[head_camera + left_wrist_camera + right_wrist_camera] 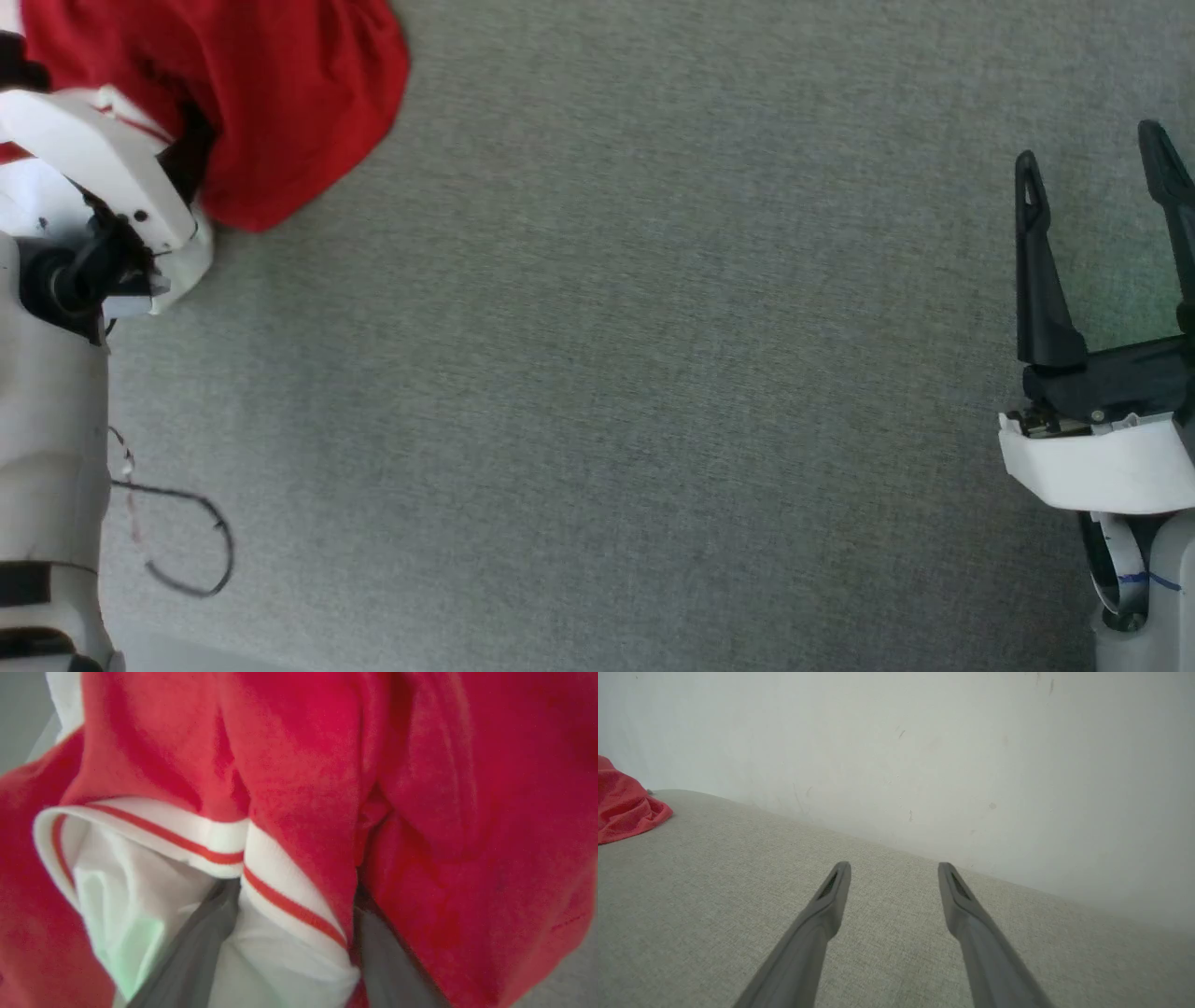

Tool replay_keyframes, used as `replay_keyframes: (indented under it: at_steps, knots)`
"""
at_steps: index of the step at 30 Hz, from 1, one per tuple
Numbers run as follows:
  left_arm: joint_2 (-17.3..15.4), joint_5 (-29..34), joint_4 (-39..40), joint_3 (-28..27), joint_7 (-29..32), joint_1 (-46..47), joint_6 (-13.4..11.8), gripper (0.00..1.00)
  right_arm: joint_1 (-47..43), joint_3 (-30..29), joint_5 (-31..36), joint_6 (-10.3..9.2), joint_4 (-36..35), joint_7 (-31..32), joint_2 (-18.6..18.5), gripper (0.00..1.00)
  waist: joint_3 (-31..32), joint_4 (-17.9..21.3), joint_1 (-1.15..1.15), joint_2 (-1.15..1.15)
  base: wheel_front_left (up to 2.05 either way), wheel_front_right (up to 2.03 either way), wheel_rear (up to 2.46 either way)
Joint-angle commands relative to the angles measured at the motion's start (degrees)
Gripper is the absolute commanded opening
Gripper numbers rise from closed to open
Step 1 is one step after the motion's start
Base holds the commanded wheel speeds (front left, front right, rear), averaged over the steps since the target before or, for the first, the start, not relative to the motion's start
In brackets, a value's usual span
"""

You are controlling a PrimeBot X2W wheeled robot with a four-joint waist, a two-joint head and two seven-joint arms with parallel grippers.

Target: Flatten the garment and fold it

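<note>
Grey woven cloth [607, 373] covers the work surface, with a pale wall [924, 742] behind it. Your one garment [280, 93] sits bunched at the far left of that surface, well apart from the middle where it would have to lie flat. You have two grippers in play. The left gripper [191, 154] is pushed into the red heap, and its wrist view shows its two dark fingers [187, 956] either side of a wad of white sleeve and red-striped trim [210, 851]. The tips are buried, but the gripper is still open and merely straddles the fabric. My guess is that it is there to take hold of the sleeve edge and drag the shirt out. The right gripper [1090, 149] hovers over bare cloth at the far right, its two fingers spread and holding nothing, likely waiting for a second corner. One thin black cable loop [187, 551] hangs by the left arm, so watch that it doesn't snag.
</note>
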State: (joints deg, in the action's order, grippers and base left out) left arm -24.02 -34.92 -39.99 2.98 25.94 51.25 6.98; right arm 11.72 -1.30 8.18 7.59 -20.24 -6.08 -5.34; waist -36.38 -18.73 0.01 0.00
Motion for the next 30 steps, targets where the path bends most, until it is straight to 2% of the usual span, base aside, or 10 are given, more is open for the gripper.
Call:
replay_keyframes:
  at_steps: [1,2,4,10,17,23,30]
  knots:
    - [0.06,-0.34,-1.11,0.02,-0.15,1.35,-0.13,1.00,0.83,-0.03,0.18,-0.10,-0.53,0.07,-0.25,1.00,-2.15,1.93,-0.01,0.00,0.00,0.00,0.00]
    - [0.11,-0.39,-1.77,0.36,-0.21,1.60,-0.05,1.00,0.84,-0.08,0.22,-0.10,-0.69,0.13,-0.31,1.00,-2.36,1.98,-0.01,0.00,0.00,0.00,0.00]
    - [0.34,-0.98,-2.96,1.10,0.17,2.02,0.15,0.00,0.91,-0.18,0.23,-0.10,-0.89,0.25,-0.46,1.00,-2.56,2.01,-0.01,0.00,0.00,0.00,0.00]
    - [-0.45,-2.67,-3.67,1.92,-2.50,3.20,0.43,0.00,1.22,0.01,0.28,-0.10,-0.47,0.05,-0.26,1.00,-1.35,1.85,-0.01,0.00,0.00,0.00,0.00]
    - [-2.50,-5.61,-1.95,2.15,-3.45,3.74,0.48,0.00,1.16,0.95,-1.10,-0.10,2.94,-2.33,0.69,1.00,3.28,2.00,-0.01,0.00,0.00,0.00,0.00]
    - [-5.23,-7.01,2.85,3.34,-4.76,3.80,0.49,0.00,0.07,0.58,-3.02,-0.10,7.86,-5.48,1.82,1.00,11.00,2.62,-0.01,0.00,0.00,0.00,0.00]
    - [-5.77,-8.06,11.08,3.80,-3.70,5.46,0.41,0.00,-2.90,-0.45,-6.80,-0.10,13.10,-8.08,2.41,1.00,21.20,4.63,-0.01,0.00,0.00,0.00,0.00]
